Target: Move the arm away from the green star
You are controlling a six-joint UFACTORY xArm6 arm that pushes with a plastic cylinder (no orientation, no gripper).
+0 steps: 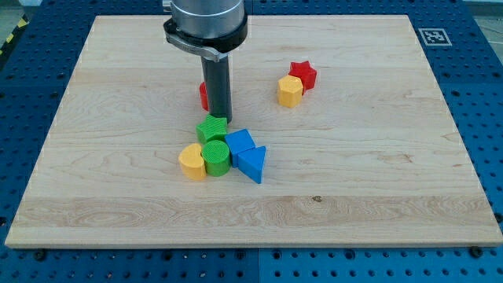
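Note:
The green star (211, 129) lies near the board's middle, at the top of a tight cluster. My tip (221, 117) stands right at the star's upper edge, touching or almost touching it. Below the star sits a green cylinder (216, 158), with a yellow heart (191, 162) to its left. A blue cube (240, 145) and a blue triangle (253, 163) sit to the right of the cluster. A red block (203, 96) is partly hidden behind the rod.
A red star (302, 75) and a yellow hexagon block (289, 91) touch each other at the upper right. The wooden board (377, 173) lies on a blue perforated table. A marker tag (432, 35) sits at the board's top right corner.

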